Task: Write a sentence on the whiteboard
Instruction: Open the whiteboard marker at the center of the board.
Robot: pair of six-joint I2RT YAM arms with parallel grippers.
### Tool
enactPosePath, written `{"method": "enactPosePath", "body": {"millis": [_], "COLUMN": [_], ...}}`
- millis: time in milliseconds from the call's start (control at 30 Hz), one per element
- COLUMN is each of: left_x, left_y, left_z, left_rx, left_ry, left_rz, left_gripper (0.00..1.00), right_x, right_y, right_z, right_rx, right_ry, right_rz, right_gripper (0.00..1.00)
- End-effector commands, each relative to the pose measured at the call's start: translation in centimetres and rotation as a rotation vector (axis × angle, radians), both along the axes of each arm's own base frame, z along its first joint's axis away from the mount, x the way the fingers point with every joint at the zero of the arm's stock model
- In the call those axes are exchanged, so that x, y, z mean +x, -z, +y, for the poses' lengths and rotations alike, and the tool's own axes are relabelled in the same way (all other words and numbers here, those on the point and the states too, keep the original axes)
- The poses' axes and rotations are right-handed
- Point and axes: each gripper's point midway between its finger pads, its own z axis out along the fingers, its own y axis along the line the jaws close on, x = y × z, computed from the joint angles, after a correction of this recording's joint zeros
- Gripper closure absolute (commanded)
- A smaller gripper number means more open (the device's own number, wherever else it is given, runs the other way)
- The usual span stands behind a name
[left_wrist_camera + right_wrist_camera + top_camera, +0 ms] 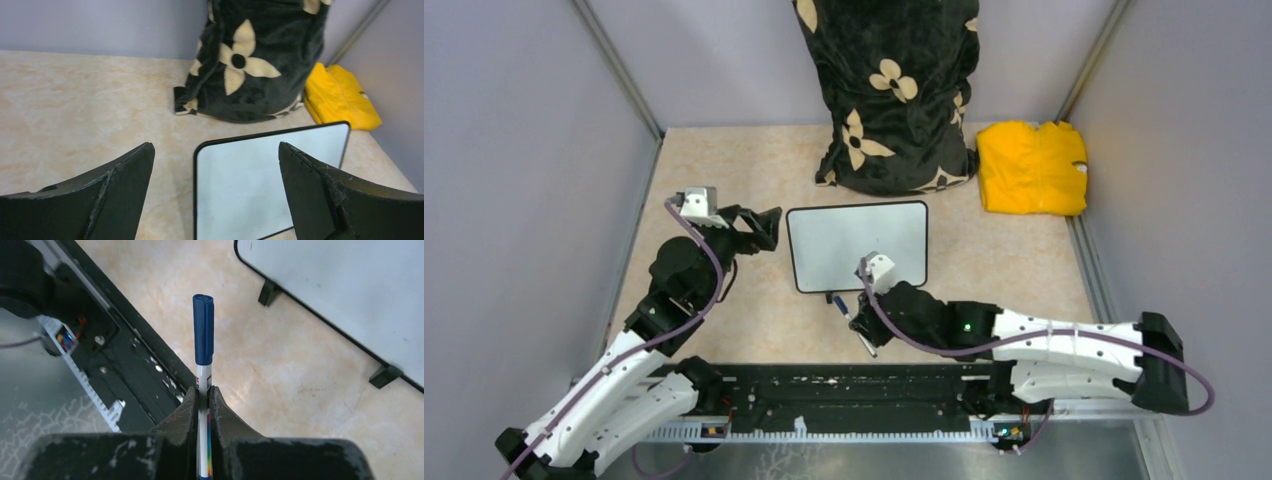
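The right pincer pinches the capped marker. The left pincer, spread beside the blank whiteboard, should pull the cap straight off.

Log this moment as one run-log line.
left gripper: open, beside whiteboard | right gripper: shut on capped marker | whiteboard: blank

Overhead camera looks down; close wrist cameras share the whiteboard.
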Motion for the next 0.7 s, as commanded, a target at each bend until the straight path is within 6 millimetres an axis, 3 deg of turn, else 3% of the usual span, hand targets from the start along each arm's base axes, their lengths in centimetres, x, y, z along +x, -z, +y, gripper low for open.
{"method": "enactPosePath", "body": {"millis": [0, 233, 467, 667], "left_x": [-1.6, -6.2, -11.8, -12.4], "left_y": [-1.7, -5.0, -3.7, -2.6], "left_z": [-4.0, -8.5, -13.0, -14.4], "left_rx": [-0.034, -0.145, -0.212, -0.293], "left_ry": [0.242, 0.591, 1.017, 1.109], "left_rz": [-0.087, -0.105, 0.035, 0.164], "left_gripper": [0.01, 0.01, 0.01, 0.02], "right_x": [1.2, 1.9, 2.1, 2.1], "right_y": [-4.4, -9.7, -12.0, -12.8], "right_z": [0.4, 0.1, -1.0, -1.5], "right_rx": [0.272, 0.551, 0.632, 0.661], "right_ry": [0.050, 0.078, 0.106, 0.108], "right_rz": [-0.128, -0.246, -0.286, -0.307], "right_gripper": [1.00, 1.00, 1.00, 1.00]}}
